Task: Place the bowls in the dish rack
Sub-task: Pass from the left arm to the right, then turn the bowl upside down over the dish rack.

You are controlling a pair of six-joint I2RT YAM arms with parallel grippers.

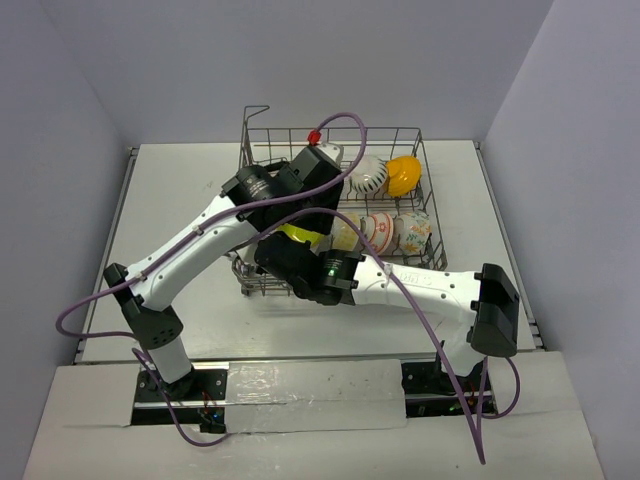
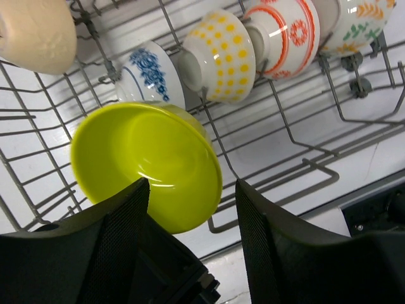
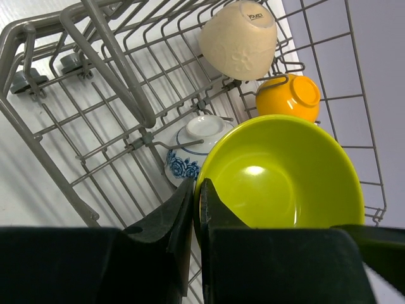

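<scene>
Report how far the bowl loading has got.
Done: the tan bowl, blue-patterned bowl, orange bowl and others sit in the dish rack. In hand: the right gripper pinches the lime green bowl by its rim; the left gripper is open beside it. Left: seat and release it.

The lime green bowl is shining plain and glossy. At its twelve to two o'clock, the blue-flowered white bowl, yellow-dotted bowl and red-ringed bowl are showing their prints. The tan bowl is looking plain cream; the rack is gleaming grey.
</scene>
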